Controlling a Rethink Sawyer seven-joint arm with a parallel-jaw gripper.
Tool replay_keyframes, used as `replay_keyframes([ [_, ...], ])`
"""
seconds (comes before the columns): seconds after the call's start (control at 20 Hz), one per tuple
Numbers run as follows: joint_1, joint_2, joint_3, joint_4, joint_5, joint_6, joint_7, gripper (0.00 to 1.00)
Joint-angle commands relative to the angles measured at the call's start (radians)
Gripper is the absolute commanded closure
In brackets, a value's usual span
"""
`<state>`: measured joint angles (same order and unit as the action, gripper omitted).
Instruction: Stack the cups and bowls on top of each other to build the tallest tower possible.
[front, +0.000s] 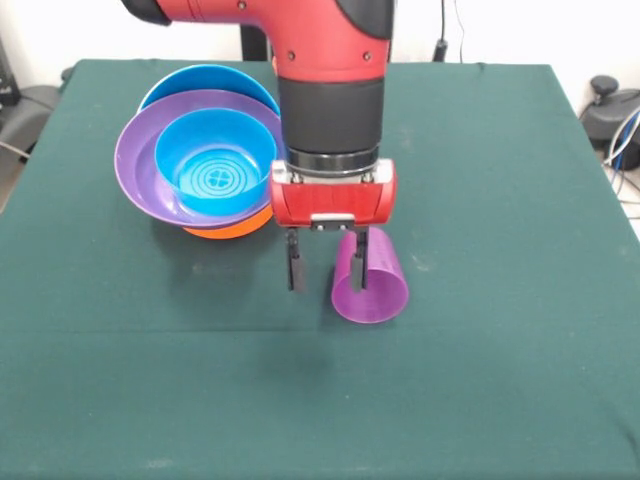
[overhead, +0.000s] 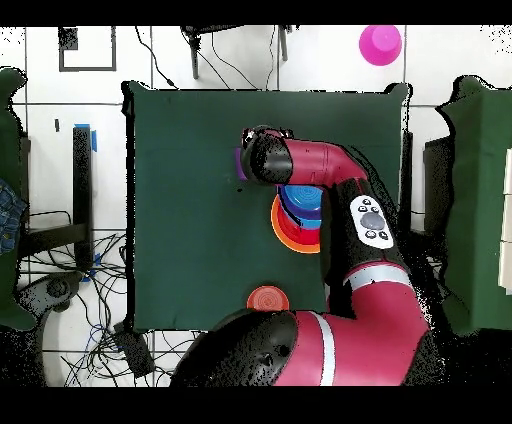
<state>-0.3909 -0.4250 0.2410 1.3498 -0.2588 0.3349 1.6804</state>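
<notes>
The purple cup (front: 375, 285) lies on its side on the green table (front: 500, 200), mouth toward the front camera. My gripper (front: 326, 265) hangs just over it, open. One finger (front: 360, 258) hangs above the cup, and the other (front: 293, 262) stands clear to its left. The tower (front: 200, 165) stands at the left: a small blue bowl (front: 215, 160) in the purple bowl (front: 135, 160), on an orange bowl (front: 225, 230), with a large blue bowl (front: 205, 78) behind. In the overhead view the arm hides most of the cup (overhead: 240, 162) and part of the tower (overhead: 295, 220).
A small red-orange round piece (overhead: 267, 298), a bowl or a cup, sits near the table edge by the robot base. A pink bowl (overhead: 380, 44) lies off the table on the floor. Cables lie around the table.
</notes>
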Motion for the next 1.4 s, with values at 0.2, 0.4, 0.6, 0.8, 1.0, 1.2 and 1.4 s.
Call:
replay_keyframes([
  [0.2, -0.023, 0.076, 0.124, -0.018, 0.02, 0.189, -0.053, 0.0],
  [0.4, -0.024, 0.045, 0.13, 0.011, 0.03, 0.228, -0.048, 0.0],
  [0.6, -0.027, 0.037, 0.138, -0.016, 0.038, 0.267, -0.05, 0.0],
  [0.8, -0.022, 0.026, 0.138, -0.032, 0.04, 0.303, -0.051, 0.0],
  [1.0, -0.021, 0.023, 0.138, -0.032, 0.036, 0.314, -0.046, 0.0],
  [1.2, -0.024, 0.021, 0.141, -0.024, 0.028, 0.308, -0.042, 0.0],
  [1.4, -0.023, 0.005, 0.128, -0.018, 0.024, 0.302, -0.02, 0.0],
])
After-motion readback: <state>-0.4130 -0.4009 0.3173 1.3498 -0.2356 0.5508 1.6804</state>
